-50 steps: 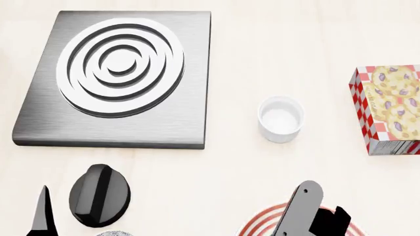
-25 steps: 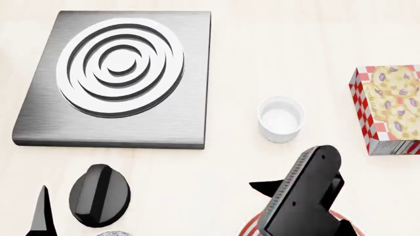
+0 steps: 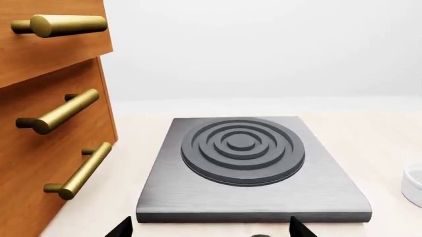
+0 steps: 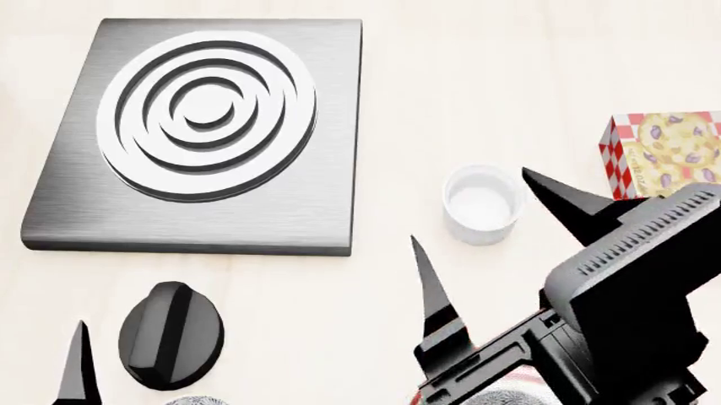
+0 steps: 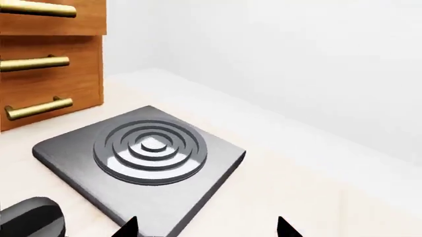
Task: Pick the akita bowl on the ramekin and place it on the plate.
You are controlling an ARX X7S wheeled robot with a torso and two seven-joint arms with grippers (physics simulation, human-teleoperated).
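Observation:
The white ramekin (image 4: 482, 202) stands empty right of the stove plate, and its edge also shows in the left wrist view (image 3: 414, 185). My right gripper (image 4: 470, 207) hangs open high above the table, with black fingers (image 4: 430, 291) spread on either side of the ramekin as seen from the head. It holds nothing. Only a reddish sliver of the plate (image 4: 521, 377) shows behind that arm. A speckled grey patch (image 4: 496, 397) sits there at the frame's bottom edge; I cannot tell if it is the akita bowl. My left gripper (image 3: 209, 229) is open and empty.
A steel stove plate (image 4: 327, 126) with raised rings fills the left half. A black knob (image 4: 171, 335) lies below it, with a speckled sliver (image 4: 197, 400) at the bottom edge. A cookie box (image 4: 659, 148) stands at the right. Wooden drawers (image 3: 46, 123) with brass handles rise beside the table.
My right gripper has risen from over the plate toward the camera and swung right. Its open fingers now show, and it covers most of the plate. The left arm is still.

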